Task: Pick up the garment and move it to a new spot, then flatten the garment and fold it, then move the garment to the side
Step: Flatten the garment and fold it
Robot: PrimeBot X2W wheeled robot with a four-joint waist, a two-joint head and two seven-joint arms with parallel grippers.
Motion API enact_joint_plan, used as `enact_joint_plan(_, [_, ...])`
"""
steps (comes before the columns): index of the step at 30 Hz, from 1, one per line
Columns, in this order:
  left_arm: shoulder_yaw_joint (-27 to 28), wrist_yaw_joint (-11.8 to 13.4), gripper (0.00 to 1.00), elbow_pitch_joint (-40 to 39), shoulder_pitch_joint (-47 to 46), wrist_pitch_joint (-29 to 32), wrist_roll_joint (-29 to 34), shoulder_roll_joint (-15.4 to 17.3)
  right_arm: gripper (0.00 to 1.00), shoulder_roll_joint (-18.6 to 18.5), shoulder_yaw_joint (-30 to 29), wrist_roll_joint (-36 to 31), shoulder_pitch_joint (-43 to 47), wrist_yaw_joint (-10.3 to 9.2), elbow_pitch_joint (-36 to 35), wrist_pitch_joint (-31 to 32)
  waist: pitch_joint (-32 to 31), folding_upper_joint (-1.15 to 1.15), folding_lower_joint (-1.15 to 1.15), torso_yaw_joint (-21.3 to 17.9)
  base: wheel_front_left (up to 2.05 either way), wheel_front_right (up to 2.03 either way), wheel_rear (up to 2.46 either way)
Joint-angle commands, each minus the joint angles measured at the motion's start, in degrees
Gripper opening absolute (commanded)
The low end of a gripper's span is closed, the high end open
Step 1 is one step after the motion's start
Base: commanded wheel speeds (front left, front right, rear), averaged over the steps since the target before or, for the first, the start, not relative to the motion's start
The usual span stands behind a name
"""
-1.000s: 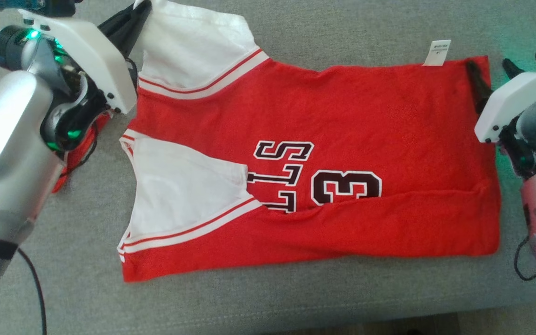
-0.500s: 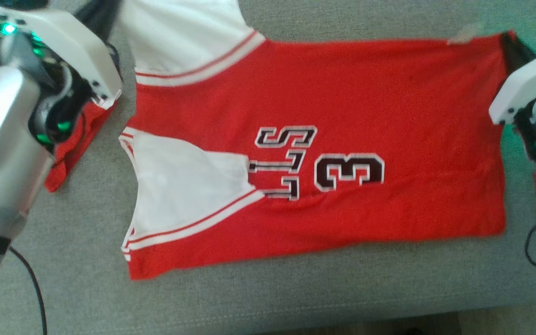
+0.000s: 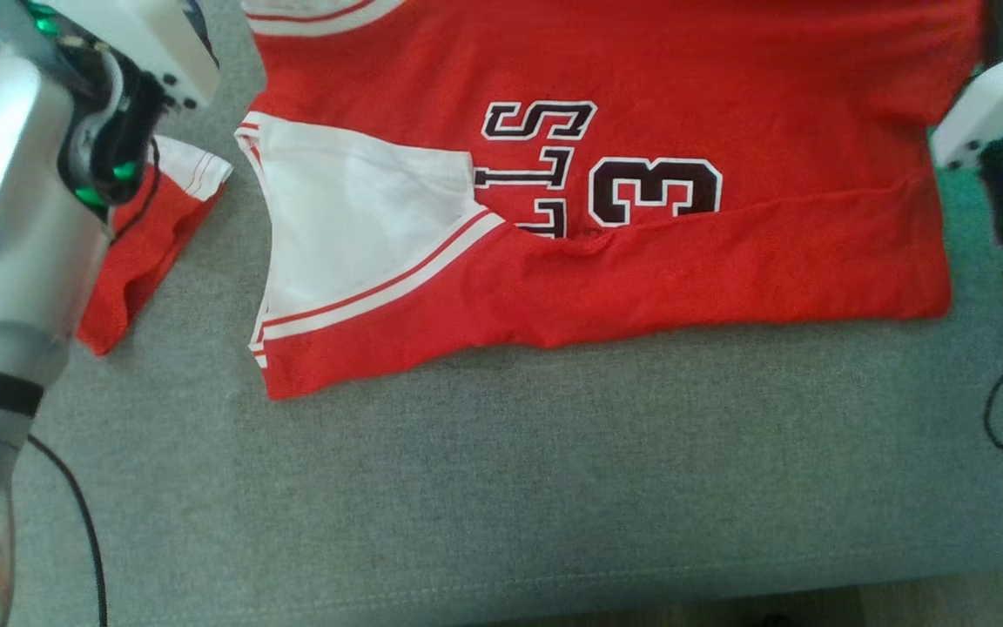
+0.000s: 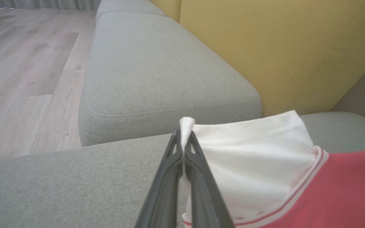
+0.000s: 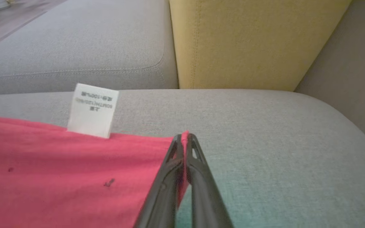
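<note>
The garment (image 3: 658, 261), a red jersey with dark lettering and white panels with striped trim, lies spread on the grey sofa cushion (image 3: 501, 488). Its far edge runs past the top of the head view. My left gripper (image 4: 184, 134) is shut on the garment's white corner (image 4: 249, 158), which is lifted off the cushion. My right gripper (image 5: 185, 139) is shut on the red corner, to the right of the small white tag (image 5: 92, 110). The left arm (image 3: 23, 174) and right arm (image 3: 998, 104) flank the garment in the head view.
Red shorts with white bands (image 3: 144, 244) lie on the cushion by my left arm. A yellow back cushion (image 4: 280, 53) stands behind the seat. A second grey cushion (image 4: 157, 69) and wooden floor (image 4: 21, 63) lie beyond. The cushion's front edge (image 3: 501, 601) is near me.
My right gripper has shut on the garment's red corner. Both grippers have drawn the garment's far edge away from me, so the whole garment sits farther back on the cushion.
</note>
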Motion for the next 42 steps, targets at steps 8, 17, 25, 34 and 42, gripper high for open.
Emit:
enact_joint_plan(8, [-0.18,-2.83,0.00,2.21,-0.85,-0.96,1.09,2.58,0.00,-0.35,2.84,2.49,0.62,0.19,1.23,-3.46,-2.81,0.00,0.00,-0.11,0.00,0.00,0.00])
enact_joint_plan(17, [-4.38,-4.81,0.00,-2.87,6.77,2.27,1.71,5.92,0.00,-3.23,8.95,8.94,8.07,0.19,-1.54,-0.10,-8.86,0.00,0.00,-0.35,0.00,0.00,0.00])
enact_joint_plan(25, [-7.66,-3.02,0.00,-14.94,18.79,8.92,0.01,13.06,0.00,-9.13,15.78,16.46,17.74,0.19,-9.26,9.71,-13.66,0.00,0.00,0.03,0.00,0.00,0.00])
enact_joint_plan(34, [-9.69,0.55,0.00,-26.89,27.38,14.74,-2.45,18.39,0.00,-14.08,19.19,21.33,24.50,0.19,-18.30,18.84,-15.60,0.00,0.00,-0.07,0.00,0.00,0.00])
enact_joint_plan(42, [-12.33,2.97,0.39,-27.33,28.28,14.32,1.43,17.41,1.00,-15.46,19.24,21.95,27.39,0.19,-23.37,24.84,-15.12,0.00,0.00,-0.56,0.00,0.00,0.00])
